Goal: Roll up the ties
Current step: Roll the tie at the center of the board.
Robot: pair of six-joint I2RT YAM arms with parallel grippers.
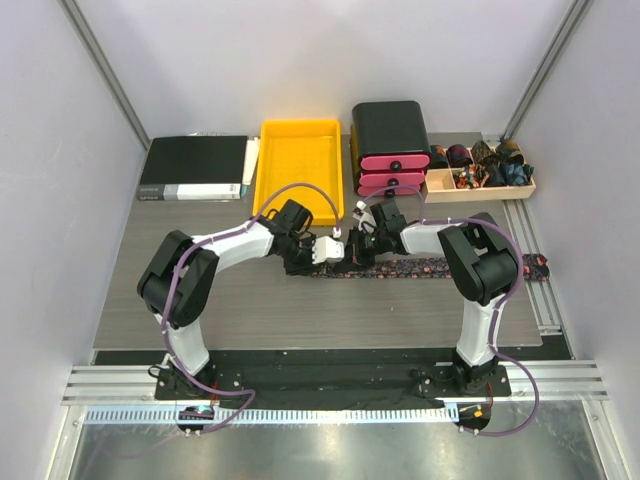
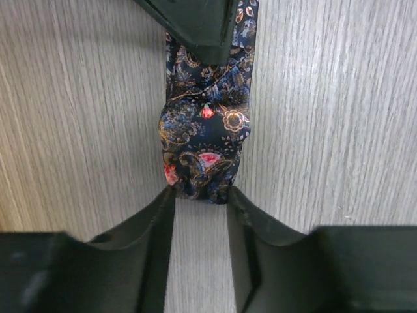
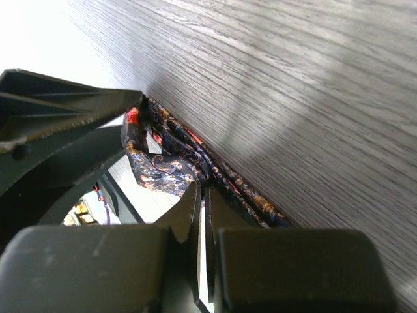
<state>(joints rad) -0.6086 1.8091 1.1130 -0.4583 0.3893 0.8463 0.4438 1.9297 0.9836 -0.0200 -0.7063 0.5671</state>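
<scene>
One dark tie point(image 1: 440, 268) with red and orange speckles lies flat across the table, running right from the grippers. Its left end is bunched into a small roll point(image 2: 203, 140). In the left wrist view my left gripper point(image 2: 201, 195) has both fingertips against the sides of the roll's near edge, pinching it. My right gripper point(image 3: 203, 189) is shut, its tips on the tie's folds point(image 3: 159, 166) just behind the roll. Its finger point(image 2: 199, 23) shows over the tie in the left wrist view. From above, the left gripper point(image 1: 330, 256) and the right gripper point(image 1: 358, 252) meet at that end.
Along the back stand a black binder point(image 1: 195, 168), a yellow tray point(image 1: 300, 160), a black box with pink drawers point(image 1: 390, 140) and a wooden box point(image 1: 480, 188) holding several rolled ties. A metal rail point(image 1: 545, 300) runs down the table's right edge.
</scene>
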